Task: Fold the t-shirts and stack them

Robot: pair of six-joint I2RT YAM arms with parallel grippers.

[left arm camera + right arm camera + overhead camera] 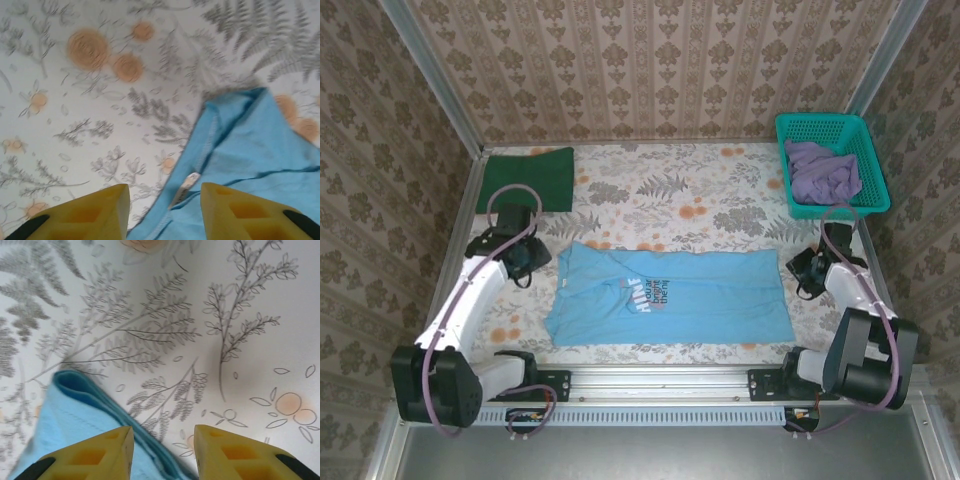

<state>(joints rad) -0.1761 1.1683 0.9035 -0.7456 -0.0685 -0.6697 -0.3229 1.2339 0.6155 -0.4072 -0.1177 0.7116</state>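
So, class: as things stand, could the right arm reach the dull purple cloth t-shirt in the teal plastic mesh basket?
Probably yes. The dull purple t-shirt lies heaped in the open-topped teal mesh basket, just beyond the right gripper, with only bare tablecloth between. It would need to clear the rim.

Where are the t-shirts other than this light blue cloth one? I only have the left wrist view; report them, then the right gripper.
Observer: A dark green cloth t-shirt lies folded in the far left corner of the floral table.
Operator: Next one.
Observer: A dull purple cloth t-shirt sits crumpled inside the teal plastic mesh basket, far right.
Operator: Right gripper.
Observer: The right gripper is open at the doubled edge of the light blue t-shirt.
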